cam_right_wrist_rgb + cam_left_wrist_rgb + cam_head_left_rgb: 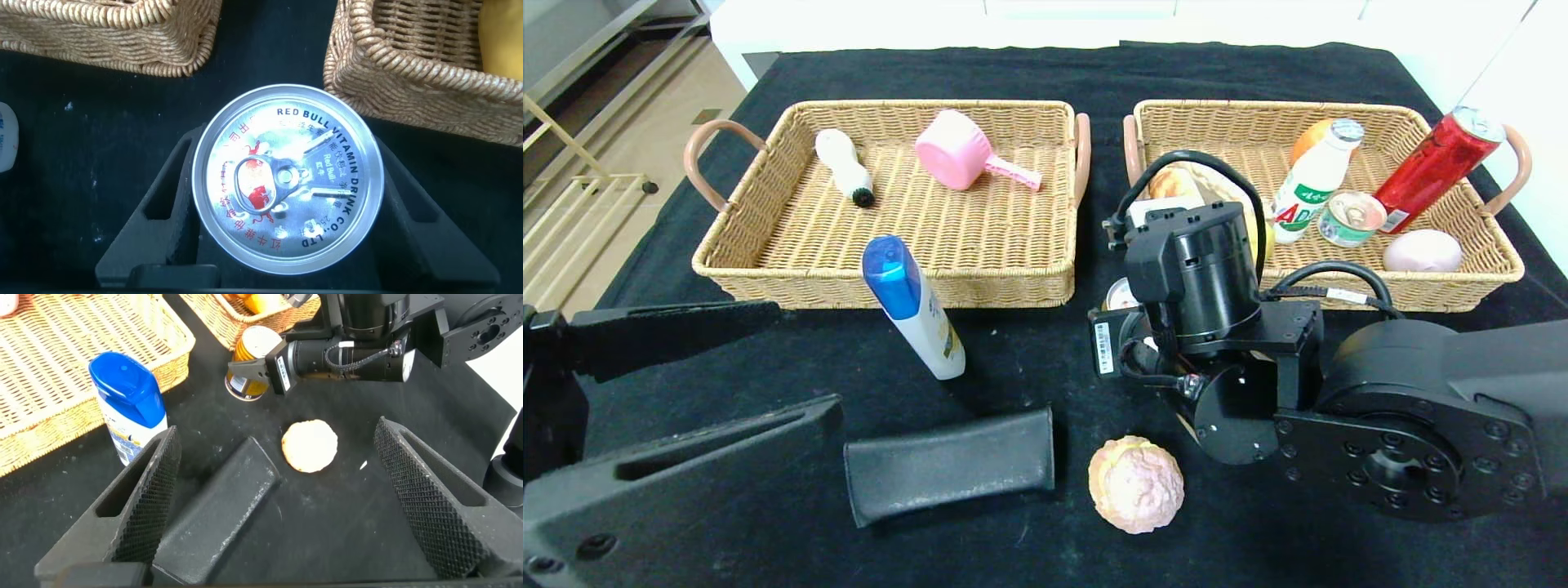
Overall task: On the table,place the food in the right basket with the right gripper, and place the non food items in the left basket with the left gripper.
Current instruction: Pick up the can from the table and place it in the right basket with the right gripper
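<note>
A: Looking down from the head view, what do you make out?

B: The left basket (890, 196) holds a white brush (845, 167) and a pink scoop (968, 158). The right basket (1327, 200) holds a white drink bottle (1307, 184), a red can (1436, 167), a small tin (1351, 217), a pink oval item (1421, 251) and bread (1174, 183). On the black table (1013, 359), a blue-capped bottle (913, 306) stands just before the left basket, a dark pouch (952, 464) lies nearer the robot, and a pink puff pastry (1136, 483) sits beside the pouch. The right arm reaches down between pastry and right basket; its claw is hidden under the wrist here.

A: And the left wrist view?

B: The left claw (274, 490) is spread wide, holding nothing, hovering above the pouch (221, 510). The blue-capped bottle (131, 404) is just beyond one finger, the pastry (310, 445) farther out, and the right arm bears down on a gold can (252, 363).

A: The right wrist view?

B: The right claw (286, 204) straddles a Red Bull can (288, 178), a finger against either side. The can stands upright on the table, before the gap between the two baskets.
</note>
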`<act>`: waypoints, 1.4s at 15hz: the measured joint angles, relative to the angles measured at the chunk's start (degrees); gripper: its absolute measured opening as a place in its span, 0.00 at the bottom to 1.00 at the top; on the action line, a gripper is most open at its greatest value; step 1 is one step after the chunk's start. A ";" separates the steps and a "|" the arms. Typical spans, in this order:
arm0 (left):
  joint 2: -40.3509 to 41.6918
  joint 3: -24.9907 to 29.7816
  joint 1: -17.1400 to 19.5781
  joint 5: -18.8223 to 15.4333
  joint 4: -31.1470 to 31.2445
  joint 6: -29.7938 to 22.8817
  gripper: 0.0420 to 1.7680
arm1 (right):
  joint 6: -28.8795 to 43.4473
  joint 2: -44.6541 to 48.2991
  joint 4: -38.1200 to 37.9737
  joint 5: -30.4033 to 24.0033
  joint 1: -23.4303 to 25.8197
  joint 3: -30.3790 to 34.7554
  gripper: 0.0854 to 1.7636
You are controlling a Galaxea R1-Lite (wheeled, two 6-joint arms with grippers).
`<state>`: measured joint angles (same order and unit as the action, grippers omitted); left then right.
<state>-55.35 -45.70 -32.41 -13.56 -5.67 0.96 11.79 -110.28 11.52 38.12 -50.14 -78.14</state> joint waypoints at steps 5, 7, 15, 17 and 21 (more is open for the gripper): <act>0.00 0.00 -0.05 0.00 0.05 0.02 0.97 | -0.07 -0.04 -0.09 0.02 -0.21 0.04 0.65; -0.05 0.09 -0.09 0.00 0.07 0.02 0.97 | -0.07 -0.02 -0.22 0.02 -0.24 0.02 0.65; -0.11 0.11 -0.09 0.00 0.05 0.02 0.97 | -3.55 5.40 -0.87 0.40 -2.11 0.20 0.65; -0.17 0.09 -0.11 0.00 0.07 0.02 0.97 | -5.01 7.58 -1.02 0.41 -1.71 1.00 0.65; -0.30 0.17 -0.11 0.00 0.20 0.02 0.97 | -5.71 12.51 -5.66 0.40 0.95 2.01 0.65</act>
<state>-55.65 -45.53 -32.52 -13.56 -5.47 0.99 6.08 -97.77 5.86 38.52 -49.19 -76.13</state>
